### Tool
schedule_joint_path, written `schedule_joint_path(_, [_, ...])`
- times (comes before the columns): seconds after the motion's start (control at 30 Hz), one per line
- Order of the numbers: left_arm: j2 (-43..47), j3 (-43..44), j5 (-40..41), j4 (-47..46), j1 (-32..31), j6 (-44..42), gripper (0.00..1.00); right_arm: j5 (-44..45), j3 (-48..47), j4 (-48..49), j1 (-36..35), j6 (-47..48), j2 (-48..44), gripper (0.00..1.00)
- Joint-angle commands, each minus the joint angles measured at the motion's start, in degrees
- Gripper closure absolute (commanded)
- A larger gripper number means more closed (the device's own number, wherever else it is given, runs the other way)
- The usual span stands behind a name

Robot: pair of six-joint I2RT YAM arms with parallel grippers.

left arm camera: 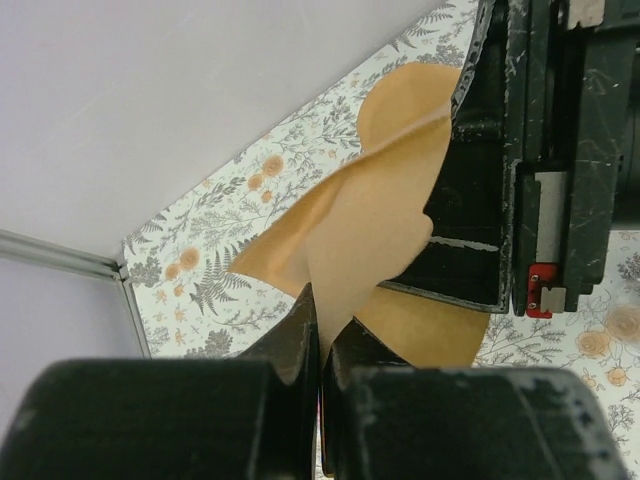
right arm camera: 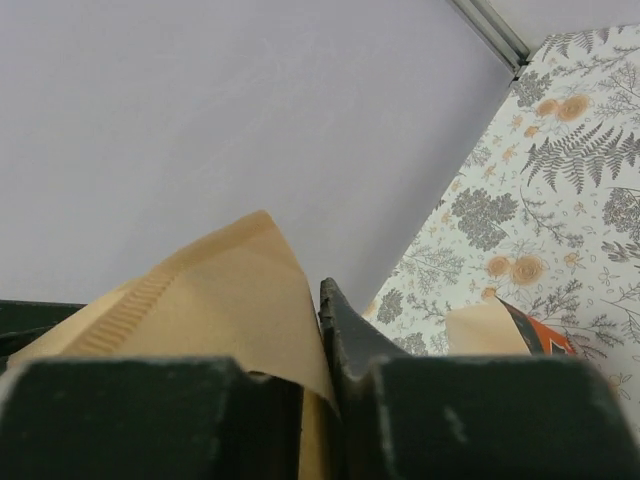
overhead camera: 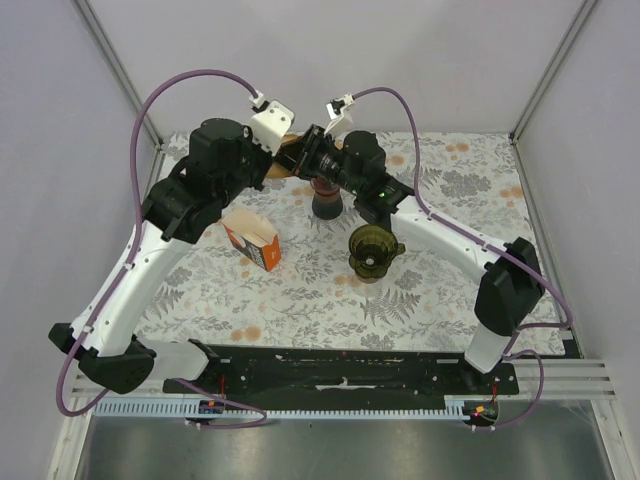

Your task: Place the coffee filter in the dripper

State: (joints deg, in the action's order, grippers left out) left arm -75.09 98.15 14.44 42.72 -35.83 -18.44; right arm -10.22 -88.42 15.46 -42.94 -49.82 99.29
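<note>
Pinching the filter [left arm camera: 370, 230] in the left gripper [left arm camera: 320, 340] and, seemingly, nipping it in the right gripper [right arm camera: 315, 330], holding it aloft, not yet lowering it into the dripper [overhead camera: 372, 250] sitting below and nearer than both.

A: What comes in twos?
B: Arms: left arm [overhead camera: 130, 290] and right arm [overhead camera: 445, 240]. Also the left gripper [left arm camera: 320, 345] and right gripper [right arm camera: 318, 340].
A: And paper?
B: One filter [left arm camera: 370, 230] out in the open, and one box [overhead camera: 252, 242].
A: Vessels?
B: One dripper [overhead camera: 372, 250] and one dark cup [overhead camera: 327, 203]. All on one table [overhead camera: 300, 300].
</note>
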Motion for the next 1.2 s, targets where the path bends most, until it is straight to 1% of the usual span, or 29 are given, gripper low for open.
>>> schedule_joint_path(0.0, [-0.06, 3.01, -0.82, -0.09, -0.55, 2.62, 0.98, 3.45, -2.46, 1.50, -0.31, -1.59, 0.74, 0.90])
schedule_joint_path(0.03, [-0.14, 3.10, 0.49, -0.18, -0.73, 2.18, 0.98, 4.41, -2.20, 0.98, -0.39, -1.33, 0.30, 0.93])
schedule_joint_path(0.1, [0.03, 3.71, 5.75, -0.18, -0.90, 0.78, 0.98, 6.95, -1.32, -0.78, -0.39, -0.19, -0.67, 0.99])
schedule_joint_path(0.2, [0.56, 4.77, 10.51, -0.27, -0.99, -1.42, 0.98, 9.86, 0.35, -2.19, -0.39, 2.53, -2.25, 1.00])
schedule_joint_path(0.27, [0.73, 5.03, 12.36, -0.27, -0.99, -2.30, 0.98, 11.97, -0.60, -4.46, -0.57, 5.34, -2.60, 1.00])
schedule_joint_path(0.5, [1.44, 2.40, 13.34, -0.36, -1.61, -3.01, 0.98, 22.77, -3.33, -9.31, -2.94, 17.29, -3.48, 1.00])
schedule_joint_path(0.53, [1.52, 2.05, 12.90, -0.36, -1.61, -2.75, 0.95, 24.00, -3.77, -9.66, -3.64, 18.70, -3.48, 1.00])
schedule_joint_path(0.57, [1.70, 1.79, 12.20, -0.27, -1.61, -2.48, 0.89, 24.63, -4.04, -9.75, -3.91, 19.75, -3.57, 1.00])
schedule_joint_path(0.6, [1.70, 1.52, 11.24, -0.27, -1.61, -1.96, 0.81, 24.63, -4.30, -9.58, -4.43, 20.72, -3.57, 1.00])
schedule_joint_path(0.67, [1.44, 1.08, 9.57, -0.44, -1.61, -1.25, 0.71, 23.76, -5.79, -9.84, -5.48, 22.13, -2.87, 1.00])
schedule_joint_path(0.73, [0.82, 0.38, 9.56, -1.67, -1.61, -1.51, 0.63, 22.18, -7.46, -10.63, -6.54, 22.31, -2.26, 1.00])
schedule_joint_path(0.8, [0.12, -0.24, 10.78, -2.90, -1.61, -2.04, 0.58, 20.51, -8.52, -11.07, -7.24, 22.05, -1.73, 1.00])
schedule_joint_path(0.9, [-0.06, 0.37, 9.74, -3.08, -1.61, -1.43, 0.49, 19.89, -8.61, -11.07, -8.12, 22.31, -1.99, 1.00])
schedule_joint_path(1.0, [-0.41, 0.46, 9.99, -3.43, -1.61, -1.43, 0.43, 19.01, -8.35, -11.07, -8.13, 22.40, -2.52, 1.00])
schedule_joint_path(1.07, [-0.32, 0.20, 10.96, -3.96, -1.61, -1.60, 0.44, 18.66, -8.26, -11.07, -8.04, 22.57, -2.61, 1.00])
schedule_joint_path(1.1, [-0.32, 0.29, 11.40, -3.96, -1.61, -1.69, 0.51, 18.92, -8.17, -11.24, -8.04, 22.84, -2.87, 1.00])
schedule_joint_path(1.13, [-0.06, 0.38, 12.27, -4.13, -1.61, -1.78, 0.71, 19.70, -7.82, -11.59, -7.95, 23.36, -3.04, 1.00])
schedule_joint_path(1.17, [0.20, 0.46, 13.33, -4.48, -1.61, -1.95, 0.86, 20.84, -7.21, -12.21, -7.60, 23.72, -3.48, 1.00])
